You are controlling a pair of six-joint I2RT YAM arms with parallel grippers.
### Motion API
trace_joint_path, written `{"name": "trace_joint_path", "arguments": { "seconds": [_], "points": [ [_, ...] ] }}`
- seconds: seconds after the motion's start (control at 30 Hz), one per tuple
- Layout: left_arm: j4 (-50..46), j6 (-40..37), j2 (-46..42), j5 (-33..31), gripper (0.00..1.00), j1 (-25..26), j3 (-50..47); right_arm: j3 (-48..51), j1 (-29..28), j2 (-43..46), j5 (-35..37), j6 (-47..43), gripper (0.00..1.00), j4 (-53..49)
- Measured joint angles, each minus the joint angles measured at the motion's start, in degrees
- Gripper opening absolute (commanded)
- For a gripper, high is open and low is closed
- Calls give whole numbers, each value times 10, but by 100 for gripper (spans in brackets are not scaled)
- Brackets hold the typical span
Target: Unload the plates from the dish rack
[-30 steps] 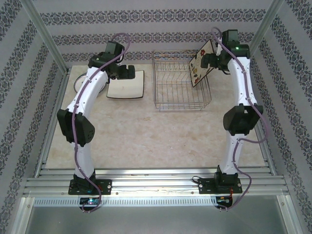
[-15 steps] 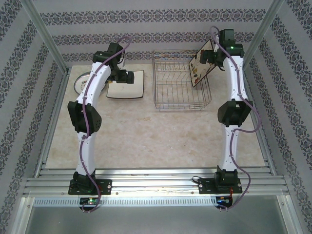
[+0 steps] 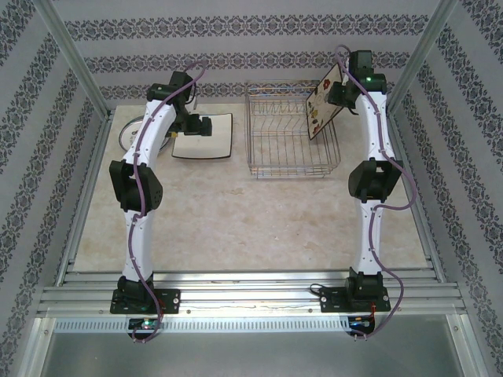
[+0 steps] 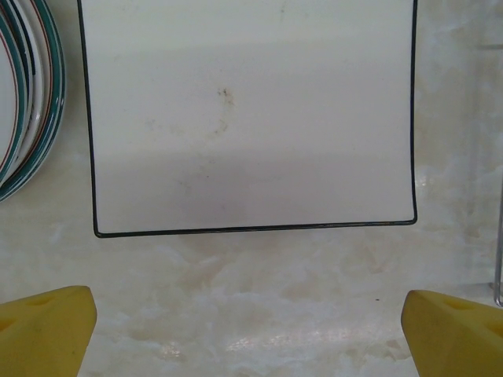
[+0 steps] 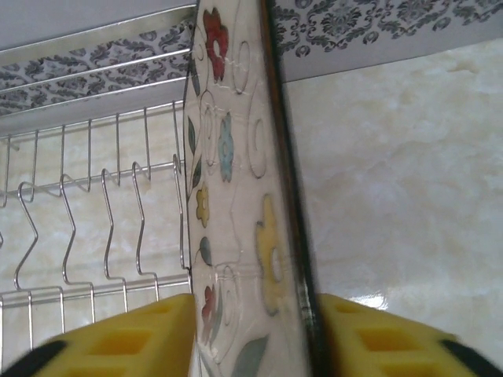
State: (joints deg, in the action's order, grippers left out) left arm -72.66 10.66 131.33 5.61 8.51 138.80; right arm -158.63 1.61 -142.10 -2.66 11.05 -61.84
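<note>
A square cream plate (image 3: 321,102) with a dark rim and coloured flowers stands tilted at the right end of the silver wire dish rack (image 3: 287,145). My right gripper (image 3: 339,93) is closing on its upper edge. In the right wrist view both yellow fingers (image 5: 134,338) close in on the two faces of the plate (image 5: 244,204), with the rack's wire dividers (image 5: 78,204) to its left. My left gripper (image 3: 203,126) hovers open over a square white plate (image 3: 214,146) lying flat on the table. That plate (image 4: 247,118) has a thin dark edge, and nothing sits between the left gripper's (image 4: 251,334) fingers.
Round plates with teal rims (image 4: 23,94) lie stacked left of the flat square plate, at the table's far left (image 3: 130,132). A wire of the rack (image 4: 498,267) shows at the left wrist view's right edge. Patterned walls and metal posts enclose the marble table (image 3: 236,220).
The right gripper's fingers have partly closed from wide open and are still closing on the flowered plate's two faces. The left arm has pulled back a little over the flat plate, still open.
</note>
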Motion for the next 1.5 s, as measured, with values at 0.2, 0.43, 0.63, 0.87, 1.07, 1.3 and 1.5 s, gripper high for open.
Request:
{"name": "trace_joint_path", "arguments": {
  "seconds": [0.2,0.43,0.63,0.87,1.07,1.3,1.5],
  "points": [
    [0,0,0,0,100,-1,0,0,-6,1,21,5,10,1],
    [0,0,0,2,100,-2,0,0,-21,5,37,-9,0,0],
    [1,0,0,4,100,-2,-1,0,-25,7,45,-9,0,0],
    [8,0,-4,4,100,-2,-27,0,-35,19,58,-9,0,-17],
    [16,1,-5,2,100,-2,-45,2,-44,52,74,-13,0,-52],
    [27,5,-6,2,100,-2,-72,2,-45,123,95,-27,0,-82],
    [32,7,-24,2,100,-2,-90,46,-45,223,99,-29,0,-102]
  ]
}}
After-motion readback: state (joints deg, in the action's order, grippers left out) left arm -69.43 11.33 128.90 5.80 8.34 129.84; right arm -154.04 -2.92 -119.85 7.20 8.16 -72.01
